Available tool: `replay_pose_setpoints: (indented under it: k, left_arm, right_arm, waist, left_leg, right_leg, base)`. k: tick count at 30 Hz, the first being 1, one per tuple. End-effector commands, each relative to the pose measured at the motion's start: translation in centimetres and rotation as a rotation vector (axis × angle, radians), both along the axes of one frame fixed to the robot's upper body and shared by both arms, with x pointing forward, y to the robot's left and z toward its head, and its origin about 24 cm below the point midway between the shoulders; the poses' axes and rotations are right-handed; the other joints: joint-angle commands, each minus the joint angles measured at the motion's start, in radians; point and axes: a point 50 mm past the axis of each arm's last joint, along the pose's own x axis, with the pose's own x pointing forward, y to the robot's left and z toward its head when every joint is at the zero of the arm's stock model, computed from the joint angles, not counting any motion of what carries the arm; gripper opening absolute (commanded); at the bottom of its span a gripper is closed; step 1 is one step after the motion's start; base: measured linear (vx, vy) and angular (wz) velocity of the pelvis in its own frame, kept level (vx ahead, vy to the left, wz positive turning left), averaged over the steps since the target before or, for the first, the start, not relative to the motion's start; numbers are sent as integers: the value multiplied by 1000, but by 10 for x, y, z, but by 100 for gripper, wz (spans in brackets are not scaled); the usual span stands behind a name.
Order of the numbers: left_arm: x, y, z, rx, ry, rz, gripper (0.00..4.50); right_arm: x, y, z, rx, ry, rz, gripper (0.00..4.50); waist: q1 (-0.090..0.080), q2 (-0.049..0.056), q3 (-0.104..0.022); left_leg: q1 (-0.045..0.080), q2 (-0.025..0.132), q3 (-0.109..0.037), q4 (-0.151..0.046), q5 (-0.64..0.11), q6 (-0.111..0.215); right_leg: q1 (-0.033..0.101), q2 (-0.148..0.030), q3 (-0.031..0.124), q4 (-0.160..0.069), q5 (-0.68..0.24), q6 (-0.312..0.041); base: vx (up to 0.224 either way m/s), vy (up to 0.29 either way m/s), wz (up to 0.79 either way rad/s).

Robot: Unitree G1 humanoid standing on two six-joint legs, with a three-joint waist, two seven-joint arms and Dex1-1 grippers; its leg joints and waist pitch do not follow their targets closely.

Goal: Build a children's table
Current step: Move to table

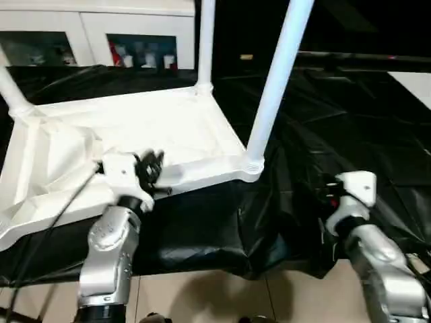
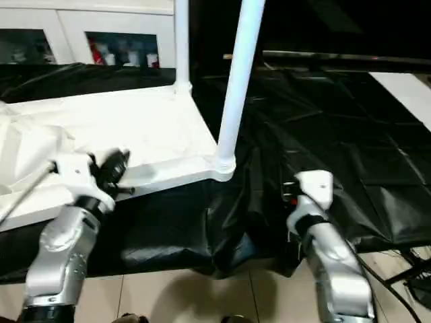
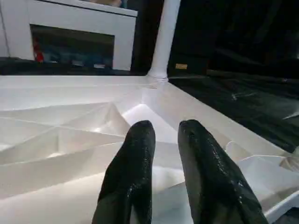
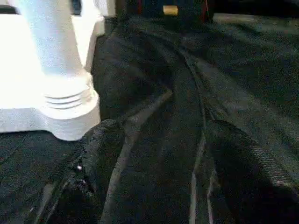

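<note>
My left fingers (image 3: 135, 172) stand narrowly parted and empty over the near rim of the tabletop (image 1: 135, 134); my right gripper (image 4: 163, 177) gapes wide over the black sheet (image 1: 337, 121), holding nothing. The tabletop lies ribs-up, long axis running left-right, legs (image 1: 276, 81) standing straight up from its corner sockets. Bare black sheet spreads beyond its right edge.

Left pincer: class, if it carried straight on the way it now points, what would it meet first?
Probably the ribbed underside of the tabletop, just beyond the left pincer; depth is uncertain, and the corner leg stands farther off.
</note>
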Motion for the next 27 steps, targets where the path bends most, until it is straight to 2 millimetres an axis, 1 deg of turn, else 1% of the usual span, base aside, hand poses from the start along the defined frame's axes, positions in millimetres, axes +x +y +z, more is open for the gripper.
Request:
replay_pose_setpoints:
  k: [1, 2, 3, 4, 5, 6, 7, 8, 9, 10, 11, 12, 13, 14, 15, 16, 17, 18, 19, 20, 21, 22, 23, 24, 25, 26, 27]
  left_arm:
    - [-3, -1, -2, 30, 13, 17, 108]
    - [-3, -3, -3, 39, 15, 21, 108]
    - [-4, -3, -3, 48, 19, 22, 108]
    - [-4, -4, -4, 54, 20, 14, 108]
    - [-4, -6, -4, 57, 30, 12, 108]
    - [-5, -6, -4, 58, 36, 9, 108]
    - [-5, -7, -4, 57, 38, 5, 108]
    - [-5, -7, -4, 57, 38, 5, 108]
    - [-6, -6, -4, 58, 42, 4, 108]
    - [-6, -5, -4, 58, 43, 6, 108]
    - [-6, -5, -4, 59, 44, 8, 108]
    - [-7, -4, -4, 60, 46, 12, 108]
    - [-7, -4, -4, 61, 46, 13, 108]
    - [-7, -4, -4, 61, 46, 13, 108]
    - [-7, -4, -4, 63, 46, 13, 108]
    - [-7, -4, -4, 66, 46, 11, 108]
    - [-7, -5, -4, 68, 47, 10, 108]
    - [-7, -5, -3, 71, 48, 12, 108]
    - [-7, -4, -3, 71, 47, 13, 108]
    - [-7, -4, -3, 71, 47, 13, 108]
    - [-7, -4, -3, 73, 48, 14, 108]
    - [-7, -4, -3, 74, 48, 15, 108]
    - [-7, -3, -3, 75, 49, 18, 108]
    - [-7, -3, -3, 75, 50, 21, 108]
    - [-8, -2, -2, 75, 49, 24, 108]
    - [-8, -2, -2, 75, 49, 28, 108]
    - [-8, -1, -2, 76, 50, 31, 108]
  right_arm:
    - [2, -7, 1, -13, -7, -27, 323]
    - [3, -8, 2, -3, -7, -32, 323]
    - [3, -7, 3, 4, -7, -33, 323]
    - [3, -7, 3, 2, -6, -33, 323]
    - [3, -6, 3, -5, -6, -25, 323]
    - [3, -5, 2, -9, -4, -19, 323]
    - [3, -4, 1, -12, -2, -15, 323]
    - [3, -4, 1, -12, -3, -15, 323]
    - [2, -2, 0, -11, -4, -7, 323]
    - [2, -1, -1, -8, -3, -3, 323]
    - [2, 0, -1, -7, -2, 0, 323]
    - [2, 1, -2, -7, -1, 3, 323]
    - [2, 2, -2, -6, 0, 5, 323]
    - [2, 2, -3, -5, 0, 7, 323]
    - [2, 3, -3, -4, 3, 10, 323]
    - [2, 4, -3, -3, 5, 14, 323]
    - [3, 4, -4, -2, 8, 16, 323]
    - [3, 6, -5, -5, 13, 27, 323]
    - [3, 6, -5, -11, 16, 35, 323]
    - [3, 6, -5, -11, 16, 35, 323]
    - [3, 7, -6, -24, 27, 49, 323]
    - [2, 8, -7, -35, 34, 70, 323]
    - [2, 9, -8, -59, 41, 89, 323]
    - [1, 10, -9, -67, 51, 102, 323]
    - [1, 10, -10, -74, 50, 108, 323]
    - [1, 10, -9, -72, 43, 96, 323]
    - [1, 9, -9, -55, 36, 72, 323]
  waist:
    - [-4, -2, -57]
    - [-5, 1, -58]
    - [-5, 5, -58]
    - [-8, 7, -55]
    - [-9, 7, -52]
    - [-17, 7, -41]
    - [-21, 11, -31]
    - [-38, 14, -22]
    - [-41, 28, -13]
    - [-39, 39, -12]
    - [-17, 41, -20]
    - [-32, -6, -23]
    - [-25, -8, -18]
    - [-12, -26, -33]
    - [5, -24, -39]
    - [17, -21, -53]
    - [19, -4, -58]
    - [13, 15, -64]
    - [9, 18, -70]
    - [0, 24, -79]
    - [-6, 22, -82]
    - [-4, 24, -90]
    - [20, -9, -85]
    - [21, 17, -100]
    - [20, 29, -97]
    - [-2, 44, -96]
    - [-17, 55, -103]
  left_leg:
    - [24, 15, -26, -80, -470, -28]
    - [31, 17, -27, -84, -503, -33]
    - [45, 18, -30, -86, -557, -39]
    - [62, 17, -31, -86, -613, -38]
    - [74, 17, -31, -85, -645, -36]
    - [97, 14, -32, -80, -712, -29]
    - [118, 14, -32, -75, -759, -28]
    - [129, 20, -38, -77, -805, -26]
    - [108, 45, -46, -119, -881, -31]
    - [72, 68, -51, -165, -936, -42]
    - [60, 90, -51, -203, -989, -32]
    - [121, 58, -46, -133, -911, 6]
    - [123, 10, -30, -77, -829, -12]
    - [61, -24, -16, -2, -506, 16]
    - [36, -17, -22, 9, -374, 37]
    - [10, -14, -34, -1, -248, 64]
    - [23, -7, -31, -41, -214, 65]
    - [55, 2, -33, -63, -215, 69]
    - [72, 7, -36, -68, -223, 80]
    - [100, 12, -43, -73, -216, 113]
    - [101, 11, -48, -72, -189, 139]
    - [103, -1, -49, -63, -111, 201]
    - [-17, -68, -61, -14, -11, 338]
    - [-29, -81, -71, 4, 77, 431]
    - [-22, -78, -87, 6, 136, 456]
    - [42, -78, -134, 7, 275, 512]
    - [126, -64, -189, 1, 352, 577]
  right_leg:
    - [17, -30, 17, -104, -552, -5]
    - [21, -28, 16, -104, -560, 1]
    - [22, -25, 11, -106, -589, 7]
    - [20, -20, 4, -115, -624, 9]
    - [18, -15, -2, -122, -645, 7]
    - [13, -5, -19, -138, -695, 4]
    - [5, 4, -40, -154, -731, 4]
    - [30, 13, -82, -166, -739, 13]
    - [81, 12, -102, -122, -643, 0]
    - [128, 7, -95, -39, -534, -21]
    - [153, -6, -60, 74, -312, -41]
    - [92, -31, -5, -13, -431, -46]
    - [64, -51, -9, -105, -704, -49]
    - [119, -104, 30, -146, -987, 2]
    - [145, -130, 51, -153, -1014, -4]
    - [170, -114, 58, -136, -898, -49]
    - [166, -63, 24, -115, -714, -96]
    - [153, -27, 0, -92, -510, -145]
    - [147, -16, -6, -79, -414, -172]
    - [139, 0, -12, -53, -247, -223]
    - [145, 5, -11, -42, -165, -242]
    - [156, 8, -11, -34, -41, -261]
    - [239, -4, -30, -61, 52, -208]
    - [264, -35, -43, -68, 114, -141]
    - [264, -24, -69, -68, 103, -123]
    - [238, 32, -109, -47, 55, -72]
    - [181, 61, -123, -6, -13, -49]
  base:
    - [0, 0, 0]
    - [0, 0, 0]
    - [0, 0, 0]
    - [0, 0, 0]
    - [0, 0, 0]
    - [0, 0, 0]
    - [0, 0, 0]
    - [49, 17, -18]
    - [49, 17, -18]
    - [2, 13, -21]
    - [54, -46, -9]
    - [54, -46, -9]
    - [124, -97, -9]
    - [39, -52, -10]
    - [130, -76, -15]
    - [147, -41, -7]
    - [218, -45, -3]
    - [127, -21, 2]
    - [163, 1, 10]
    - [93, 5, 7]
    - [187, 6, 8]
    - [180, 18, 6]
    - [241, 56, 40]
    - [147, 54, 38]
    - [146, 61, 66]
    - [84, 24, 33]
    - [197, -7, 61]
